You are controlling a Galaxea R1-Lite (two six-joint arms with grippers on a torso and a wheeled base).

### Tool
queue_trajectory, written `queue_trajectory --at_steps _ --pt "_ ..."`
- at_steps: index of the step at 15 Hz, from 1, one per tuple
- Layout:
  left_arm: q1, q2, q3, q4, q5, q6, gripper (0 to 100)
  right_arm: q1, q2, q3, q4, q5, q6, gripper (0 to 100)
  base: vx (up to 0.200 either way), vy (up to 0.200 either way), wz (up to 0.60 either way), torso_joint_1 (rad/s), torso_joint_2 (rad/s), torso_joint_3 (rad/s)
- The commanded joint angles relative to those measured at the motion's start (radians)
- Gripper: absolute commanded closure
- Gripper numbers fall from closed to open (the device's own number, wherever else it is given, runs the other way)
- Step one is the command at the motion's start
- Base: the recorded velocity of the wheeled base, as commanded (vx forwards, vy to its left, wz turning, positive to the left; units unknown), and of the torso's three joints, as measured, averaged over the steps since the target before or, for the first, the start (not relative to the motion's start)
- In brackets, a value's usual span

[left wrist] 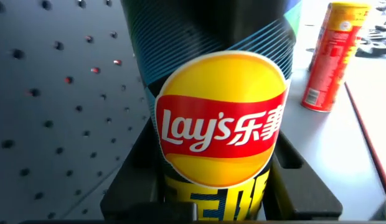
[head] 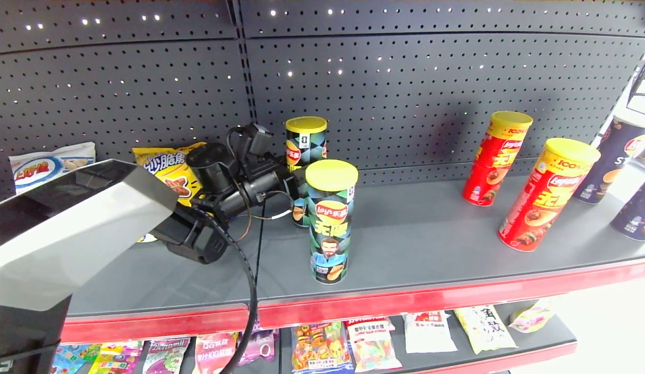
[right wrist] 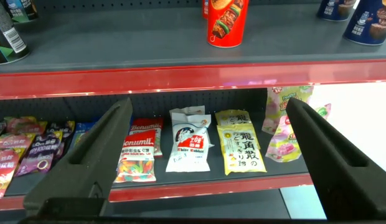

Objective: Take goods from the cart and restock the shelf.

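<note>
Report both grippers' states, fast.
Left gripper: shut on the rear green can.
Right gripper: open, holding nothing.

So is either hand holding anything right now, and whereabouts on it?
The left hand clasps the rear green chip can by its lower body, below the logo. The right hand is open and empty.

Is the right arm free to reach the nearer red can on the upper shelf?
Likely yes: the right gripper is open and empty, and the red can stands clear near the front edge.
</note>
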Motion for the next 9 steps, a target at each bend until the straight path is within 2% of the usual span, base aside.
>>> queue_trajectory --at_steps 1,5,9 --pt "-0.001 0.026 -0.032 -0.007 -0.008 -0.005 100 -0.002 0.000 0.000 -0.001 0.000 -0.001 0 0.000 0.000 0.00 0.000 0.00 0.000" --pt "-0.001 0.053 -0.052 -0.030 -0.008 -0.014 100 0.000 0.000 0.000 -0.001 0.000 -0.001 0 0.000 0.000 0.00 0.000 0.00 0.000" --pt "-0.011 0.093 -0.053 -0.119 -0.008 -0.060 100 0.000 0.000 0.000 -0.001 0.000 -0.001 0 0.000 0.000 0.00 0.000 0.00 0.000"
